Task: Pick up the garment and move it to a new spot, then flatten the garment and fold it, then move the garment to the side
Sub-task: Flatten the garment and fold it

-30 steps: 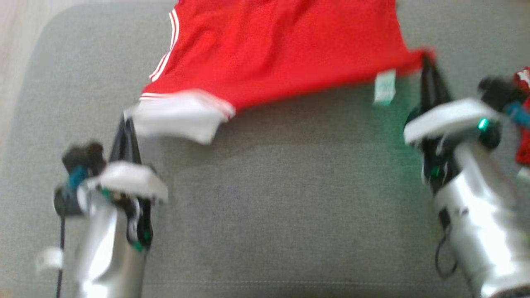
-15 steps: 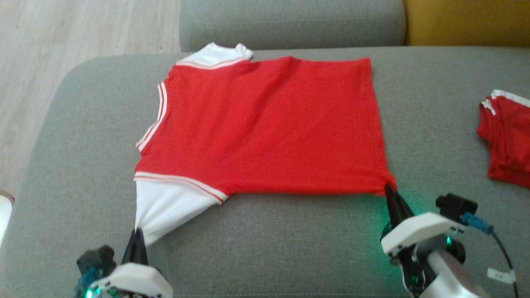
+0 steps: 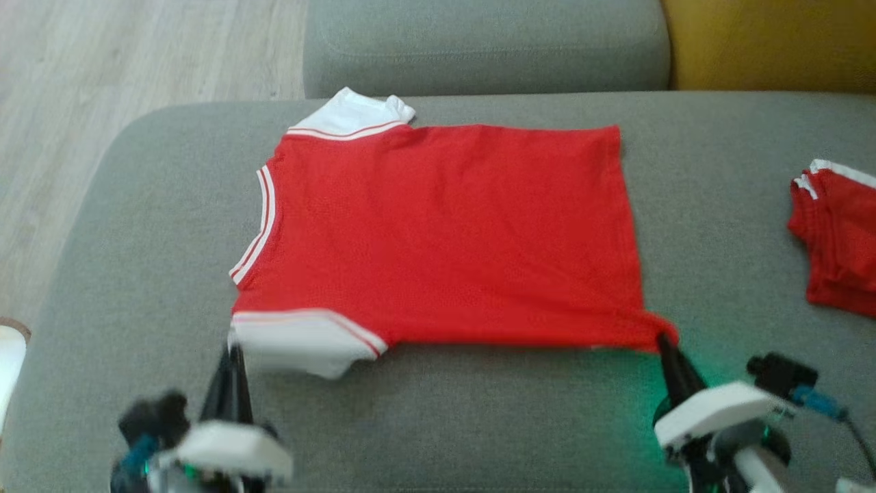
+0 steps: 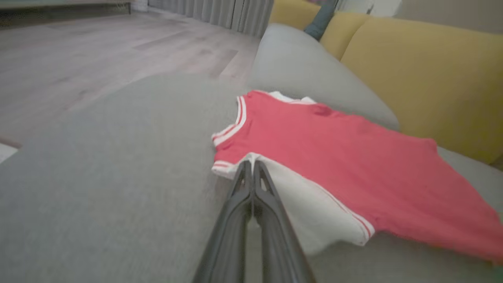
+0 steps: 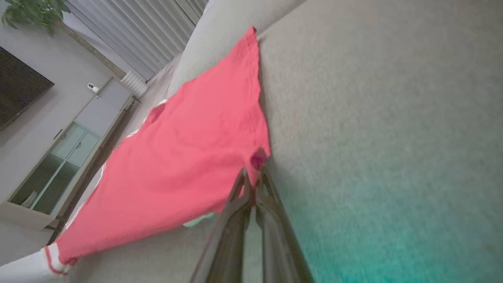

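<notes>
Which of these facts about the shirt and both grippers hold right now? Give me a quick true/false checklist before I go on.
1. The red shirt lies spread on the grey sofa seat. True.
2. The right gripper is open beside the hem. False: it is shut on the shirt's near hem corner.
3. The left gripper is shut on the edge of the white sleeve. True.
4. The shirt is folded in half. False: it lies unfolded, with both sleeves showing.
5. A second red garment lies on the seat to the robot's right. True.
</notes>
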Available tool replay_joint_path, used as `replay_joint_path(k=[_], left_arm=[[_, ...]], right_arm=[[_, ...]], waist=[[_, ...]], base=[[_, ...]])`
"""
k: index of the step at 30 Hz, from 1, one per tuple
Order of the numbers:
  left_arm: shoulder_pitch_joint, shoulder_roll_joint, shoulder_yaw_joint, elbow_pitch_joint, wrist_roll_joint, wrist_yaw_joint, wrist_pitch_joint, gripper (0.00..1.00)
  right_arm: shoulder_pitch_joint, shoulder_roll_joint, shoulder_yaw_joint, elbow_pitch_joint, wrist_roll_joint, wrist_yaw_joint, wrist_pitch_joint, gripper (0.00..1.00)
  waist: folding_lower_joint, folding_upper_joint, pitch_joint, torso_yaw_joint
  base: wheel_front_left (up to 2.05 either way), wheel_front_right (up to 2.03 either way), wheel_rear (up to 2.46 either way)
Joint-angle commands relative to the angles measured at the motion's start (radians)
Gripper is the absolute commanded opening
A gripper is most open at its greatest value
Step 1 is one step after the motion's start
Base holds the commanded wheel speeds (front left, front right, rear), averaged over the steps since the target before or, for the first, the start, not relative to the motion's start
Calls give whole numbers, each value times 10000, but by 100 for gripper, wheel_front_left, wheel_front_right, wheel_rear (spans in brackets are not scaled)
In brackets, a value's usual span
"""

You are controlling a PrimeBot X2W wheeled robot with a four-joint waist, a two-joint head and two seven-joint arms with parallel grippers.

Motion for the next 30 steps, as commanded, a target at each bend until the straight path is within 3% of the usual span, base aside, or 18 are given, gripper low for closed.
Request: replay_joint_path(k=[1,7,17,29,30], left_arm=[[-1107,117,299,-693,215,81,-62,0],[-2854,247,459,-776,747,-153,-62,0],[-6364,502,255,1885,1699,-672,-62,0],[-8157,364,273,2741,2524,-202,-63,0],[-8205,361,297,2810,2541,-204,-63,0]], right_arm=[[-667,-237,35,-484,-133,19,-195,0],[-1825,-254,-231,-795,-421,19,-90,0],[-4360,-100,-371,291,-1209,19,143,0],[-5834,185,-90,1412,-1374,19,-505,0],[-5893,211,2,1418,-1345,19,-554,13]], waist=[[0,0,215,-39],[0,0,883,-113],[0,0,2442,-117],[0,0,3568,-57],[0,0,3608,-60]], base=[[0,0,0],[0,0,0],[0,0,0],[0,0,0],[0,0,0]])
